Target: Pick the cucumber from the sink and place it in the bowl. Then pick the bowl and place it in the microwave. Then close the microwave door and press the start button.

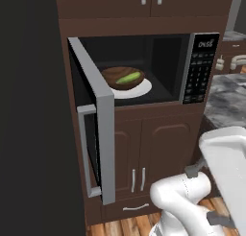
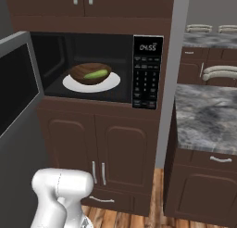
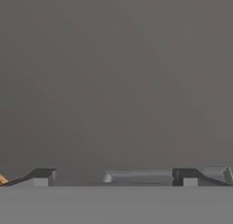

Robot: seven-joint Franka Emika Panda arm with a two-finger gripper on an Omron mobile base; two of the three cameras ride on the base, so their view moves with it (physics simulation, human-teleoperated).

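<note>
Resting in the round wooden bowl [image 1: 123, 78] — a smooth oblong cucumber [image 1: 129, 78].

Dark brown cabinets [image 2: 111, 143] with silver door handles [image 2: 98, 172], wood plank floor [image 2: 155, 201], grey marble countertop [image 2: 206, 113] at right.

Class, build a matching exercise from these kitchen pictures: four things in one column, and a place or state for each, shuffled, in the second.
Things:
1. cucumber
2. bowl
3. microwave door
4. keypad panel

Places or states:
A. swung open to the left
B. lying inside the bowl
C. right of the microwave cavity, display lit at top
D. resting on the white turntable plate

Pairs: 1-B, 2-D, 3-A, 4-C
</note>
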